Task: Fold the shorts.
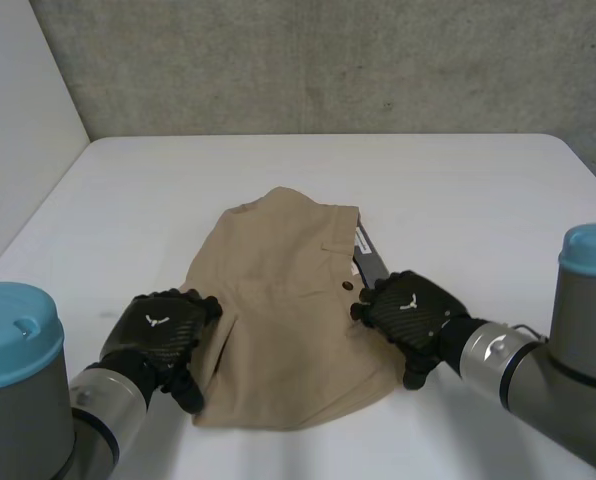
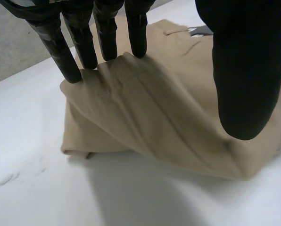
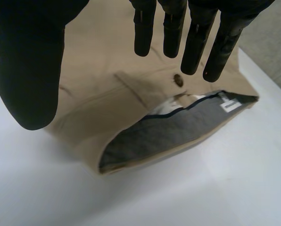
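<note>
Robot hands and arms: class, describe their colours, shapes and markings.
The left robot hand and right robot hand are black, each with a small white emblem on its back. Slim segmented fingers, thick rounded thumb. Grey cylindrical arms, light-blue caps.

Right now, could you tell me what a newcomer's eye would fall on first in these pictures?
Tan shorts lie partly folded in the middle of the white table, with a black hand at each side edge. The left hand has straight fingers touching a raised fold at its edge. The right hand is spread open over the waistband, where a brown button and grey lining show.
</note>
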Robot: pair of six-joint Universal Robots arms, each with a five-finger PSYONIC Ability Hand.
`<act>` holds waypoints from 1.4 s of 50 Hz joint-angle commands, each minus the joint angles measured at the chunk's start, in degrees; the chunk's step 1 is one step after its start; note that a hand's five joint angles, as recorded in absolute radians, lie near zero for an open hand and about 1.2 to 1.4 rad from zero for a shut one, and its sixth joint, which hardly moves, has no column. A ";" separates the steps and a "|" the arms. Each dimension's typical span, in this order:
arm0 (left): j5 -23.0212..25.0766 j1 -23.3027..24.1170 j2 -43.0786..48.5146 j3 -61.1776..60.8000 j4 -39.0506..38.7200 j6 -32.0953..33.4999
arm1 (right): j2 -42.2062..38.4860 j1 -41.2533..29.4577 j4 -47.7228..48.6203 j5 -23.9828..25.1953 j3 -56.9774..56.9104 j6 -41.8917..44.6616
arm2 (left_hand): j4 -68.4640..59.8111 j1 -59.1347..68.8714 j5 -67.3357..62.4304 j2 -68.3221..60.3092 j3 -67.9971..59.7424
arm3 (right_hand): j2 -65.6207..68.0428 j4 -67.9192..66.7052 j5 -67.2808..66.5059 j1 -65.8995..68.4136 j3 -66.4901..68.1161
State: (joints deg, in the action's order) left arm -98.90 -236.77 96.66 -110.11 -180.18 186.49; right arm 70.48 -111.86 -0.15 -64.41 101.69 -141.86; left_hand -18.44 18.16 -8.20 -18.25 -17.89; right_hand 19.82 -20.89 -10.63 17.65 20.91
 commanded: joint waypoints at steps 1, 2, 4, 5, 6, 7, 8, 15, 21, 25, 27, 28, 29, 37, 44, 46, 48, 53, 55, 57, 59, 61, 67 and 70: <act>0.02 -3.52 2.12 0.95 -1.48 0.45 | -2.19 -0.73 1.99 -0.19 1.93 -0.09 | -4.22 4.50 -4.46 -4.41 -4.77 | 8.25 -7.18 -7.44 10.42 7.16; 0.02 -3.61 2.48 1.13 -1.66 0.46 | -2.45 -0.73 2.25 -0.28 1.93 -0.09 | -4.56 4.84 -4.80 -4.74 -5.11 | 9.43 -8.36 -8.62 11.60 8.34; 0.02 -3.96 3.18 1.57 -2.28 0.46 | -3.07 -0.82 3.13 -0.46 2.02 0.00 | -5.06 5.34 -5.30 -5.25 -5.61 | 11.28 -10.21 -10.47 13.45 10.19; -0.06 -4.13 3.36 1.66 -2.36 0.46 | -3.15 -0.82 3.57 -0.54 2.11 -0.09 | -5.06 5.34 -5.30 -5.25 -5.61 | 12.79 -11.72 -11.98 14.96 11.70; -0.06 -4.22 3.44 1.66 -2.54 0.54 | -3.24 -0.82 3.84 -0.54 2.11 0.00 | -4.90 5.18 -5.14 -5.09 -5.45 | 15.30 -14.23 -14.49 17.47 14.22; -0.06 -4.57 3.79 1.74 -3.15 0.54 | -3.24 -0.73 4.62 -0.63 2.11 -0.09 | -4.73 5.01 -4.97 -4.92 -5.28 | 23.49 -22.42 -22.68 25.66 22.40; -0.06 -4.66 3.88 1.74 -3.50 0.54 | -3.24 -0.73 4.98 -0.63 2.11 -0.09 | -4.73 5.01 -4.97 -4.92 -5.28 | 27.57 -26.50 -26.76 29.74 26.48; -0.33 -6.68 5.47 1.66 -6.93 1.24 | -3.68 -0.55 8.14 -0.72 2.02 0.00 | -4.22 4.50 -4.47 -4.41 -4.77 | 60.18 -59.11 -59.37 62.35 59.09; -0.15 -8.18 5.12 1.57 -7.37 1.86 | -3.51 -0.55 8.58 -1.51 0.88 -1.40 | -4.05 4.33 -4.30 -4.24 -4.60 | 60.18 -59.11 -59.37 62.35 59.09; 0.90 -8.27 3.45 1.48 -7.46 3.00 | -3.33 -0.99 8.58 -4.32 -1.05 -3.68 | -4.05 4.33 -4.30 -4.24 -4.60 | 60.18 -59.11 -59.37 62.35 59.09; 3.00 -8.27 1.26 1.22 -7.46 4.32 | -3.33 -1.43 8.41 -6.43 -2.37 -6.67 | -4.05 4.33 -4.30 -4.24 -4.60 | 60.18 -59.11 -59.37 62.35 59.09; 4.14 -8.35 0.73 1.22 -7.46 4.93 | -3.33 -1.69 8.41 -7.04 -2.90 -7.72 | -4.22 4.50 -4.46 -4.41 -4.77 | 60.18 -59.11 -59.37 62.35 59.09; 5.63 -8.35 0.29 1.22 -7.46 5.55 | -3.33 -1.96 8.32 -7.57 -3.34 -8.86 | -4.39 4.67 -4.63 -4.58 -4.94 | 60.18 -59.11 -59.37 62.35 59.09; 20.05 -11.25 -0.77 0.95 -7.46 15.91 | -4.21 -2.58 7.79 -9.51 -5.98 -13.62 | -4.73 5.01 -4.97 -4.91 -5.28 | 60.18 -59.11 -59.37 62.35 59.09; 27.97 -12.66 0.81 1.13 -7.29 28.13 | -4.38 -2.84 6.74 -9.51 -5.89 -13.53 | -9.09 9.37 -9.33 -9.28 -9.64 | 60.18 -59.11 -59.37 62.35 59.09; 28.15 -12.66 2.82 1.83 -6.85 31.20 | -4.39 -2.84 6.12 -9.42 -5.89 -13.53 | -11.94 12.22 -12.18 -12.13 -12.49 | 60.18 -59.11 -59.37 62.35 59.09; 27.89 -12.75 4.14 2.36 -6.85 32.88 | -4.38 -2.84 5.69 -9.42 -5.98 -13.45 | -13.97 14.25 -14.21 -14.16 -14.52 | 60.18 -59.11 -59.37 62.35 59.09; 27.27 -12.66 5.64 3.32 -6.94 35.26 | -4.73 -2.84 4.89 -9.42 -6.15 -13.01 | -21.03 21.31 -21.27 -21.22 -21.58 | 60.18 -59.11 -59.37 62.35 59.09; 27.27 -12.49 5.82 3.33 -7.02 35.70 | -5.00 -2.84 4.63 -9.42 -6.33 -12.92 | -25.40 25.68 -25.64 -25.59 -25.95 | 60.18 -59.11 -59.37 62.35 59.09; 27.53 -12.40 5.99 3.33 -6.94 35.79 | -5.44 -2.84 3.84 -9.51 -6.85 -12.74 | -30.43 30.71 -30.67 -30.62 -30.98 | 60.18 -59.11 -59.37 62.35 59.09; 27.45 -12.31 6.08 3.33 -6.85 35.88 | -5.88 -2.75 3.05 -9.60 -7.38 -12.74 | -32.47 32.75 -32.71 -32.66 -33.02 | 60.18 -59.11 -59.37 62.35 59.09; 27.53 -12.48 6.34 3.41 -6.76 35.88 | -6.32 -2.75 1.91 -10.03 -8.17 -12.74 | -33.65 33.93 -33.89 -33.84 -34.20 | 60.18 -59.11 -59.37 62.35 59.09; 27.27 -12.66 6.17 3.76 -6.76 36.05 | -6.41 -2.75 0.50 -11.53 -9.14 -12.66 | -52.27 52.55 -52.51 -52.46 -52.82 | 60.18 -59.11 -59.37 62.35 59.09; 26.83 -13.27 5.91 4.12 -6.58 36.31 | -6.41 -2.75 0.50 -11.53 -9.14 -12.66 | -61.56 61.84 -61.80 -61.75 -62.11 | 60.18 -59.11 -59.37 62.35 59.09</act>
State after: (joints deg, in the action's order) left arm -71.52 -249.37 102.95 -106.48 -186.94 222.55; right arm 64.08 -114.62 0.85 -75.30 92.90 -154.54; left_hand -61.34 62.30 -50.35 -61.32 -61.07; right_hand 67.33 -68.02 -55.57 54.51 67.31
